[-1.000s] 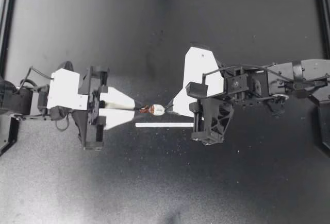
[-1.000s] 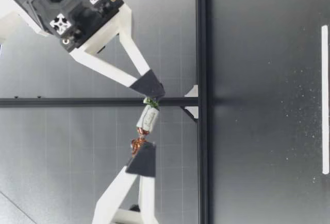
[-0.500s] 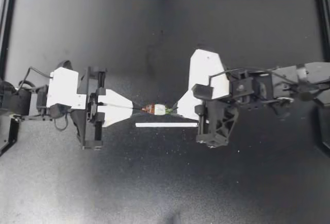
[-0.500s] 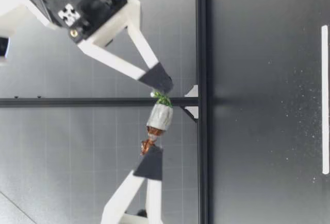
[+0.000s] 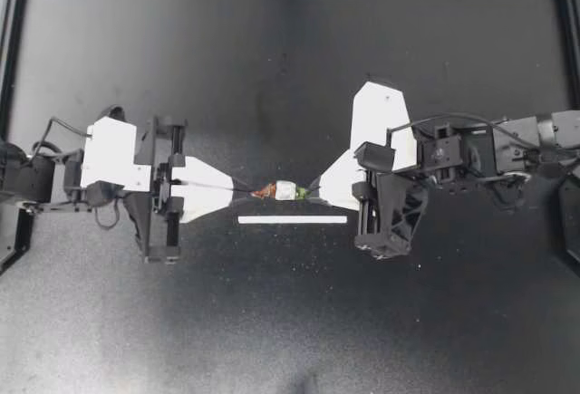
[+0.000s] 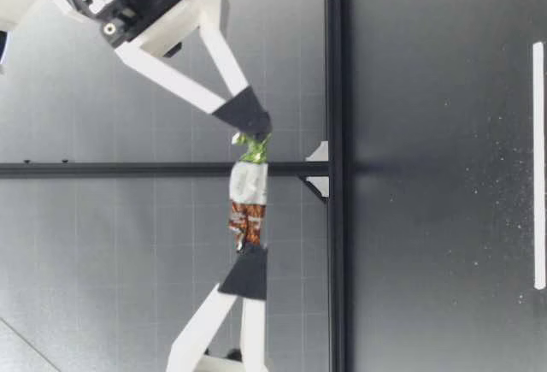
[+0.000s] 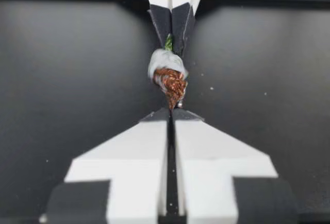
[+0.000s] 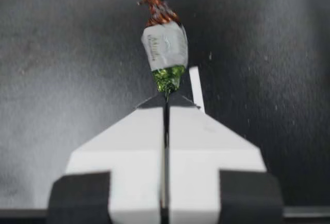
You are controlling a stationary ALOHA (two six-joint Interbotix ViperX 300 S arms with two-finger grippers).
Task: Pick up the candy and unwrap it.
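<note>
Candy in silver foil, copper and green twists [image 5: 284,191], is pinched endwise by your left gripper [image 5: 243,191] and right gripper [image 5: 314,192]; pull apart evenly.

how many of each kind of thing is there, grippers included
grippers: 2 (left gripper, right gripper)
silver foil-wrapped candy with copper and green twisted ends: 1
thin white strip: 1
total: 4

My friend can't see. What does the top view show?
A small silver-wrapped candy with copper and green twisted ends is held stretched between my left gripper and my right gripper, near a thin white strip on the black table.
</note>
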